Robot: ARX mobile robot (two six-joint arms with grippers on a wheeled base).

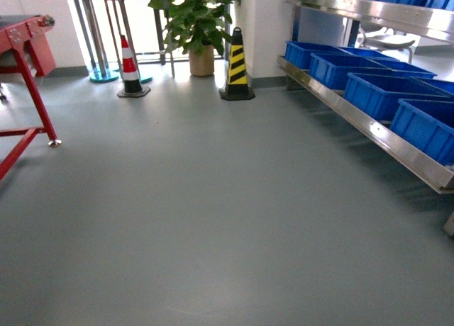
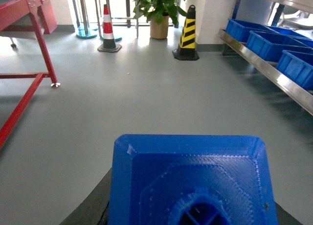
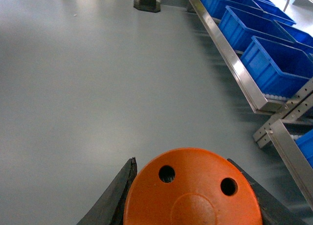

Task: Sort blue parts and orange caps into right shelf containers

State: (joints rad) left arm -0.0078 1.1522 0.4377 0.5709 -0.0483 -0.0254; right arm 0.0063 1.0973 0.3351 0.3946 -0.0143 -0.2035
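In the left wrist view a blue part (image 2: pixel 190 178) fills the bottom of the frame, end-on with its round stud toward the camera; my left gripper (image 2: pixel 190 215) is shut on it, dark fingers (image 2: pixel 90 208) showing at its sides. In the right wrist view an orange cap (image 3: pixel 193 191) with two dark holes in its flat top sits between dark fingers (image 3: pixel 115 193); my right gripper (image 3: pixel 193 210) is shut on it. The right shelf containers (image 1: pixel 386 92), blue crates, line a slanted steel shelf at the right. Neither gripper shows in the head view.
Open grey floor (image 1: pixel 198 198) lies ahead. A red metal frame (image 1: pixel 25 92) stands at the left. A red-white cone (image 1: pixel 131 71), a yellow-black cone (image 1: pixel 237 67) and a potted plant (image 1: pixel 198 25) stand by the far wall. The shelf's steel leg (image 3: pixel 286 142) is close on the right.
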